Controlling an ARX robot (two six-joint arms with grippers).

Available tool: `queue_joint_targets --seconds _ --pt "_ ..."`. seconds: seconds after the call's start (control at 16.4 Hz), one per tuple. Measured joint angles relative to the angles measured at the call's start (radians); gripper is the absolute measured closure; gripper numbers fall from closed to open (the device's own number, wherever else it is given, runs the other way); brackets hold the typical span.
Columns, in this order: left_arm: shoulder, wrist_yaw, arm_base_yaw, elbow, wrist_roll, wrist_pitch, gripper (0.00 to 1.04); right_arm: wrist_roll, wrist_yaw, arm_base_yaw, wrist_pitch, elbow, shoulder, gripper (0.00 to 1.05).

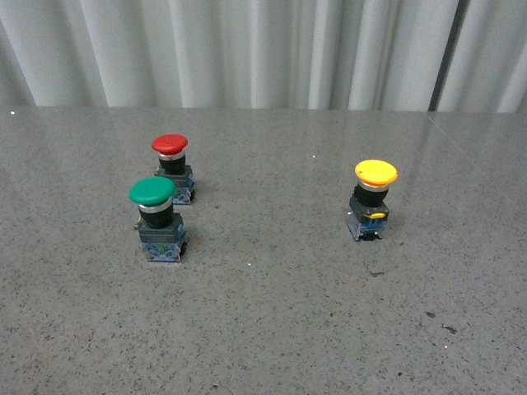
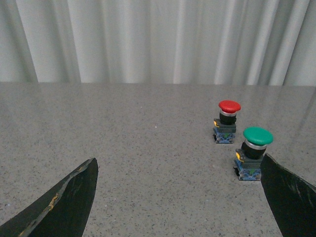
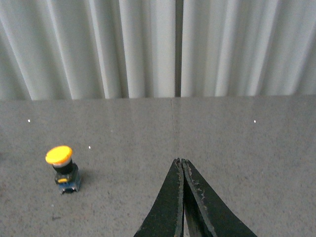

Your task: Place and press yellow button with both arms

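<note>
We see the yellow button (image 1: 375, 197) standing upright on the grey tabletop (image 1: 272, 329), cap up and long axis vertical, on the right side of the front view and well apart from the green button (image 1: 156, 218) and the red button (image 1: 172, 167) (one just behind the other) on the left. Our left fingers (image 2: 64, 202) are spread wide and hold nothing, one of them cutting off the edge of the green button's base, while our right fingers (image 3: 174, 207) are pressed together, empty, with the yellow button standing clear of them. Neither arm shows in the front view, and each wrist view cuts its fingers off at the frame edge.
</note>
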Motion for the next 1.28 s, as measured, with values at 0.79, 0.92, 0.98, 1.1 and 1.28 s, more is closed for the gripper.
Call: queue_joint_targets --seconds 0.79,0.92,0.98,1.1,1.28 --pt "0.0 0.0 0.0 0.0 0.0 0.0 0.07 -0.007 0.0 0.0 -0.08 -0.164 -0.245 1.03" --pt "0.0 0.0 0.0 0.0 0.0 0.0 0.07 -0.007 0.0 0.0 -0.242 -0.185 -0.405 1.03" --pt "0.0 0.0 0.0 0.0 0.0 0.0 0.07 -0.008 0.0 0.0 -0.226 -0.183 -0.43 1.03" --pt "0.0 0.001 0.0 0.0 0.0 0.0 0.07 -0.008 0.0 0.0 -0.242 -0.185 -0.429 1.03" --pt "0.0 0.0 0.0 0.0 0.0 0.0 0.07 -0.008 0.0 0.0 -0.243 -0.185 -0.429 1.03"
